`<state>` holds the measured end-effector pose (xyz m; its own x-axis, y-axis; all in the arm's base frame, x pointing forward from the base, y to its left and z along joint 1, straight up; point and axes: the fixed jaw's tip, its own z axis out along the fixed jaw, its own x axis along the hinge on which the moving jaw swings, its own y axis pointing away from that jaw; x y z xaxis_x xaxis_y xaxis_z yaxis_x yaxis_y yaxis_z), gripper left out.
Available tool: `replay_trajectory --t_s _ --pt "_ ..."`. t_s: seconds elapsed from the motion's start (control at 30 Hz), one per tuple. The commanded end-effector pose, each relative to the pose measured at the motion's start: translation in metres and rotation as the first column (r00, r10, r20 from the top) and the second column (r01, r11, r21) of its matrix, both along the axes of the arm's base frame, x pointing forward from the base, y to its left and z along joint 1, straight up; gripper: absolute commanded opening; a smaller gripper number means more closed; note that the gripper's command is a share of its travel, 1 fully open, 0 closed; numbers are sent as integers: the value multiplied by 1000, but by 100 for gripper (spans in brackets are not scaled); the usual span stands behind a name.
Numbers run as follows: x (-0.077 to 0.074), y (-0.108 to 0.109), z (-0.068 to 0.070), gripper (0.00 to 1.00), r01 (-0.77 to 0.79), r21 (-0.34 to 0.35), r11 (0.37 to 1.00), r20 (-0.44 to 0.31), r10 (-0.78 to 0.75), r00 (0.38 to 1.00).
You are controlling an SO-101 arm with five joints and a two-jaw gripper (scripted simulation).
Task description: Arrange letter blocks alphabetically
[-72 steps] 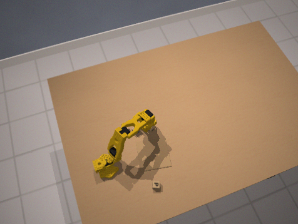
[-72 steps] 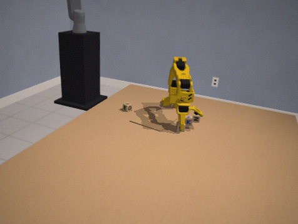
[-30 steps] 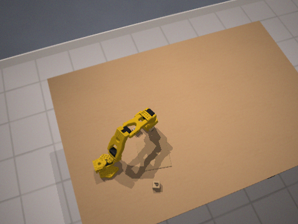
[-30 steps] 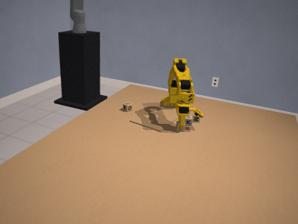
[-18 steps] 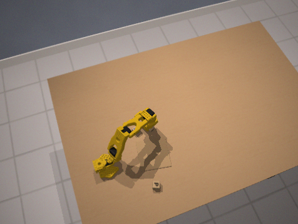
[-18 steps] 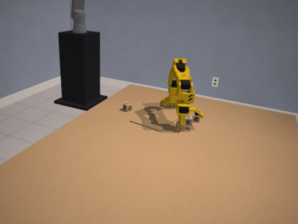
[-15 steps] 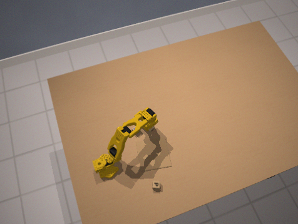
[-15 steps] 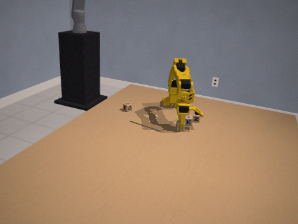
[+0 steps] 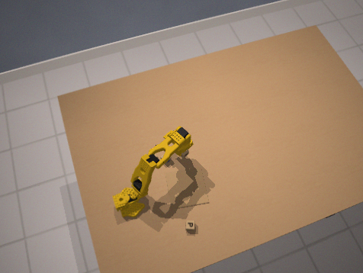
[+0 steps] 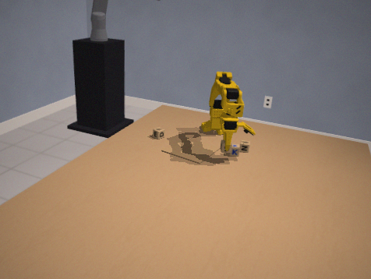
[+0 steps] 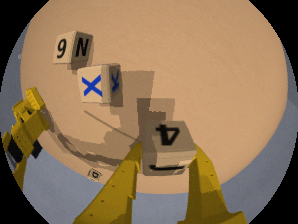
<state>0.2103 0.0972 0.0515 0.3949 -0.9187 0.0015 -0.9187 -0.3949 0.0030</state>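
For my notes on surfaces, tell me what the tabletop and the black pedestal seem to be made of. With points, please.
Tabletop (image 9: 267, 114) (image 10: 175, 218) (image 11: 210, 55): perhaps matte wood or fibreboard, given its even tan colour and soft, shine-free shading. Black pedestal (image 10: 93, 82): possibly painted wood or metal; its flat dark faces show no grain.

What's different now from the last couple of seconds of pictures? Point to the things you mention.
The claw (image 10: 227, 147) (image 11: 167, 150) has risen, carrying the block showing a 4 (image 10: 223, 147) (image 11: 175, 142) up between its fingers; when it gripped, I cannot tell. The K block (image 10: 234, 151) (image 11: 92, 86), N block (image 10: 245, 147) (image 11: 73, 48) and P block (image 9: 190, 225) (image 10: 158, 133) (image 11: 94, 174) look unmoved.
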Motion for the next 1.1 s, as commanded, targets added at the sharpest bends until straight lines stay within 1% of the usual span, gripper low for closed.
replay_trajectory --t_s 0.0,0.13,0.33,0.47,0.63,0.77,0.83,1.07 --pt "6 2 25 0 -2 40 999 85 -2 996" --pt "6 2 28 0 -2 42 999 87 -2 996" --pt "6 2 28 0 -1 42 999 87 -3 996" --pt "5 -2 28 0 26 41 999 84 -30 996" --pt "2 -16 28 0 125 43 991 78 -128 989" --pt "-3 -33 26 0 239 45 970 72 -242 968" --pt "-3 -33 26 0 239 45 970 72 -242 968" --pt "-15 -56 22 0 413 46 909 62 -415 907"
